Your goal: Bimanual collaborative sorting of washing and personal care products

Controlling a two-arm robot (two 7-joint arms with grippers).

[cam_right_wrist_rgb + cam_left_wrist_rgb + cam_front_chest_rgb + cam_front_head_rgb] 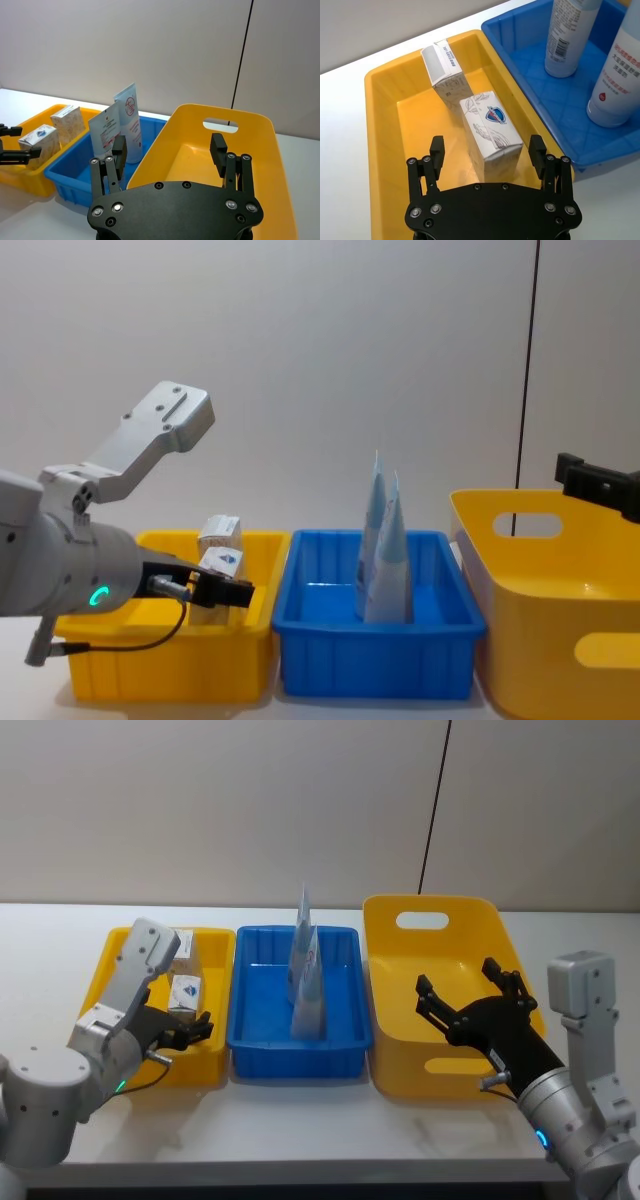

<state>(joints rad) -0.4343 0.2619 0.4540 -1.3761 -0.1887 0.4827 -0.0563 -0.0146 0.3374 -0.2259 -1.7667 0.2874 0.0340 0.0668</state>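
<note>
The big yellow handled basket (400,1015) sits on the desk (300,1125) at 3 o'clock of the blue tray (300,1065), the right hand (460,978) over it, fingers spread. Two pale-blue tubes (308,1005) stand upright in the blue tray, tapered ends up. In the yellow tray (205,933) at 9 o'clock, the white pack (492,130) lies lengthwise, pointing toward 12. The left hand (487,143) hovers with fingers apart at its near end, and a beige pack (442,70) sits just beyond.

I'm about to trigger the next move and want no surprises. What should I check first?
1. Left gripper open: ok.
2. Left gripper over the blue-marked pack in the yellow tray: ok.
3. Right gripper open, above the yellow basket: ok.
4. Both tubes upright in the blue tray: ok.
5. Items left in the basket: cannot tell, floor partly hidden.
</note>
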